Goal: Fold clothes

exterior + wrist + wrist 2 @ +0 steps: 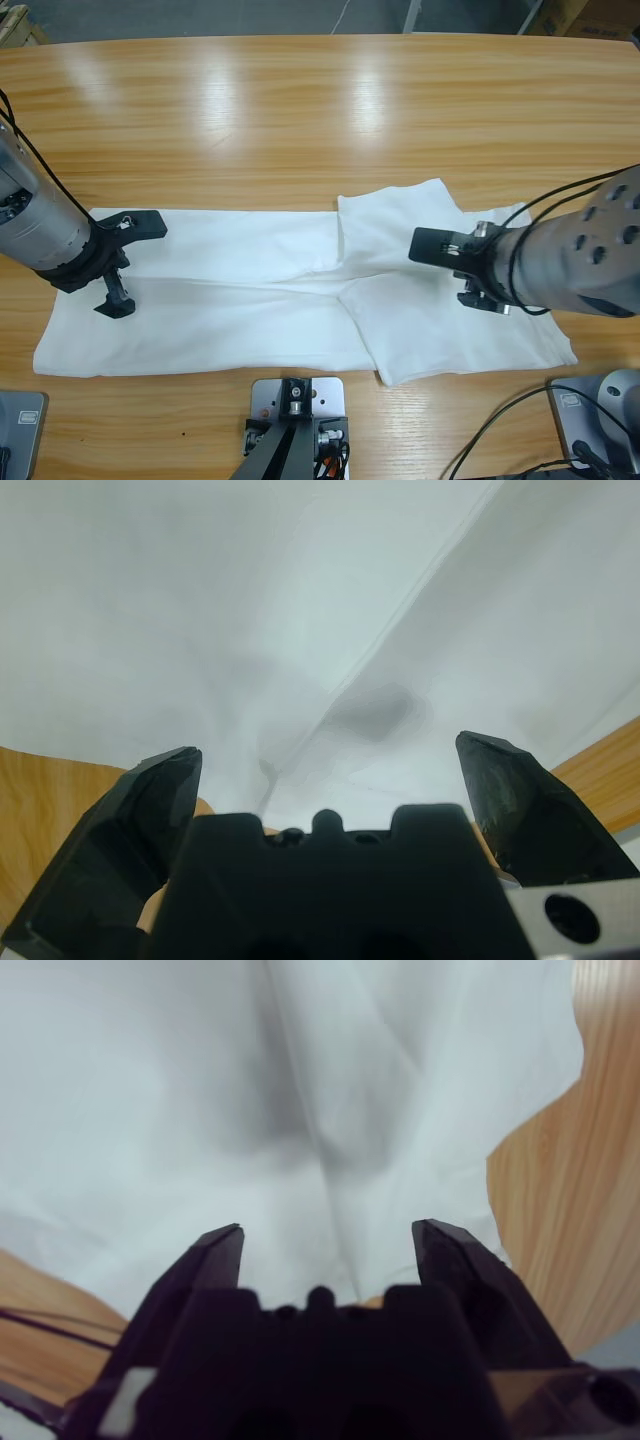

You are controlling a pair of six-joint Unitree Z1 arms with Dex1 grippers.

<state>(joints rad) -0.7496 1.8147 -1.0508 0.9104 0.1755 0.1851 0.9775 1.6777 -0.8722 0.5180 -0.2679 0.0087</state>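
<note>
The T-shirt [250, 300] lay spread flat along the near edge of the wooden table [320, 120], already folded lengthwise into a long band, with its right end doubled back toward the middle as a lumpy flap.

The left gripper [120, 265] hung over the shirt's left end, jaws spread wide and holding nothing; its wrist view showed only white cloth and a seam between the open jaws. The right gripper [455, 270] sat above the doubled-back flap, jaws also parted and empty, cloth right under them in its wrist view.

Risks, as a guess: a pinch from either side could catch only the top layer, so the fold would peel apart when lifted. The flap edge was already skewed against the band, so another fold would likely stack crooked. Dragging could also bunch the thin cloth, since the table looked slick.

Materials: the shirt was soft, matte white, thin cotton-like fabric with shallow creases and a raised ridge running down the middle. The table was glossy, orange-brown wood grain with bright glare patches. Jaws were hard, black and wedge-shaped.
</note>
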